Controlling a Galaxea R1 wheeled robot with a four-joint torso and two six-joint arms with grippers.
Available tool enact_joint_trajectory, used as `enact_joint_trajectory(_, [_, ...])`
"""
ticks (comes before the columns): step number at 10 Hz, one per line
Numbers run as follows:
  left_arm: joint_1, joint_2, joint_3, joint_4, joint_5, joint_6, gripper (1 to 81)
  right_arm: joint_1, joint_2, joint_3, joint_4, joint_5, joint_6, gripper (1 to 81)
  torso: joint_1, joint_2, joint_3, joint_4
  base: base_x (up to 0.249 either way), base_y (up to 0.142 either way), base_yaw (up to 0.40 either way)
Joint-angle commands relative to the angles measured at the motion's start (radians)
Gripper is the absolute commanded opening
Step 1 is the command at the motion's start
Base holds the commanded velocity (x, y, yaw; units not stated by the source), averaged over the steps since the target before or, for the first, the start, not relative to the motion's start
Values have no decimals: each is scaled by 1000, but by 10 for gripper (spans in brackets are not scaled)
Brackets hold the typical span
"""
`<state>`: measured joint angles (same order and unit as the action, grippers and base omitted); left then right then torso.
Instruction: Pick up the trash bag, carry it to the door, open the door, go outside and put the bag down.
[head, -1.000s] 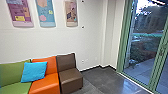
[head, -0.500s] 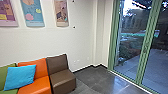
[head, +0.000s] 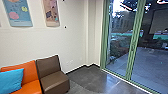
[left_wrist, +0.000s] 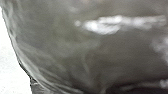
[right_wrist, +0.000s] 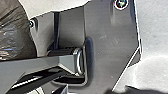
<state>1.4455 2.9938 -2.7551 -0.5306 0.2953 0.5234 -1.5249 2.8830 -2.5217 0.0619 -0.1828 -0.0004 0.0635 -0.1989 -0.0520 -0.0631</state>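
The trash bag (left_wrist: 87, 55), dark and glossy, is close by the robot's left wrist, its wrinkled side also near the right wrist. Whether the left jaws and the right jaws are open, closed or gripping the bag, I cannot tell. On the near left stands an orange seat (head: 31, 81) with a blue cushion (head: 10, 81) on it, and a brown seat (head: 53, 81) just to its right. Posters (head: 20, 15) hang on the white wall (head: 70, 40) behind. Across the gray floor (head: 87, 77), to the right, is a green-framed glass door (head: 132, 47), with paved ground (head: 150, 67) beyond.
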Motion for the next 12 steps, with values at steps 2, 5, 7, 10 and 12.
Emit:
enact_joint_trajectory(2, [-63,-10,0,-2,79,7,10,59,-6,5,-5,-61,-4,811,0,0,0,0,0,0,-247])
enact_joint_trajectory(5, [-60,-12,0,-2,79,9,10,56,-3,5,-5,-61,-4,811,0,0,-95,0,0,0,-246])
enact_joint_trajectory(7, [-58,-12,0,-2,79,9,10,58,-3,5,-5,-61,-4,811,-1,0,-37,0,0,0,-246])
enact_joint_trajectory(10, [-58,-12,2,0,79,9,10,59,-3,5,-5,-61,-4,811,0,0,-74,0,0,0,-246])
enact_joint_trajectory(12, [-58,-12,0,0,79,9,10,59,1,5,-7,-63,-4,811,0,0,-72,0,0,0,-247])
